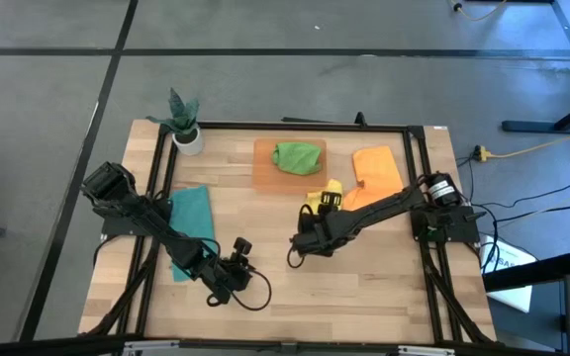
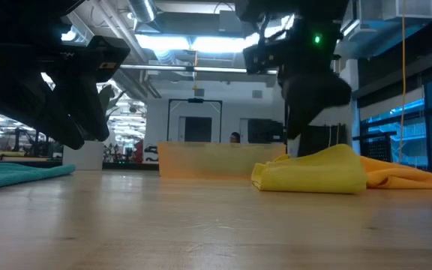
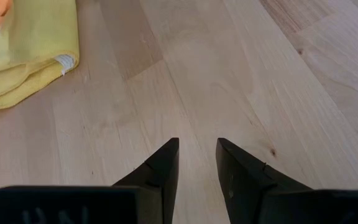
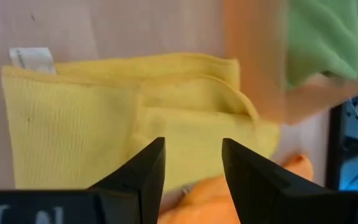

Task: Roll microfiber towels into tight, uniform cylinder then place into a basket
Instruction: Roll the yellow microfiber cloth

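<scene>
Left gripper (image 1: 240, 265) low at front, fingers parted, empty. Right gripper (image 1: 303, 240) mid-table, fingers parted, empty.

Grey floor (image 1: 265, 89), ceiling lights (image 2: 178, 43), windows (image 2: 396, 127)

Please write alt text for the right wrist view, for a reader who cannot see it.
The right gripper hangs open over a folded yellow towel lying on the wooden table. Beyond it, a green towel sits in the orange basket, and an orange towel edge shows beside the fingers.
</scene>
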{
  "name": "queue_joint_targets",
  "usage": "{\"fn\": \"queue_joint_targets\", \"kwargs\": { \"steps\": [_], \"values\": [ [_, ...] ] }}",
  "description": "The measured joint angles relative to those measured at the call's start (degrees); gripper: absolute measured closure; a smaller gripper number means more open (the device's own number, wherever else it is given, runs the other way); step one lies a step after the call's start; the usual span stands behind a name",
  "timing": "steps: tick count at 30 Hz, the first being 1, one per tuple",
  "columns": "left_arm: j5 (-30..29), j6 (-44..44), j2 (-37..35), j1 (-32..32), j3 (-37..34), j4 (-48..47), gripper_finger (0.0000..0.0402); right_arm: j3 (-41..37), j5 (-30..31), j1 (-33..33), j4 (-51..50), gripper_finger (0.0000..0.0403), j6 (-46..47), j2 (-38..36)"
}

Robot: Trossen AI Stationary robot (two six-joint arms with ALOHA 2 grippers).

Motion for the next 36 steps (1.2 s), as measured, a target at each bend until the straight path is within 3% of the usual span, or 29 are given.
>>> {"fn": "queue_joint_targets", "kwargs": {
  "steps": [7,13,20,36],
  "values": [
    [0.0,-0.2,0.0,0.0,0.0,0.0,0.0303,4.5,-4.9,5.9,-3.3,0.0242,1.0,0.0],
    [0.0,-0.2,0.0,0.0,0.0,0.0,0.0303,-1.0,-7.6,11.5,2.0,0.0242,-0.1,0.0],
    [0.0,-0.1,0.0,0.0,0.0,0.0,0.0303,-11.0,-7.6,13.0,15.3,0.0242,-1.3,0.0],
    [0.0,0.2,0.0,0.0,0.0,0.0,0.0303,-14.6,1.4,12.8,17.1,0.0242,-2.7,0.0]
  ]
}}
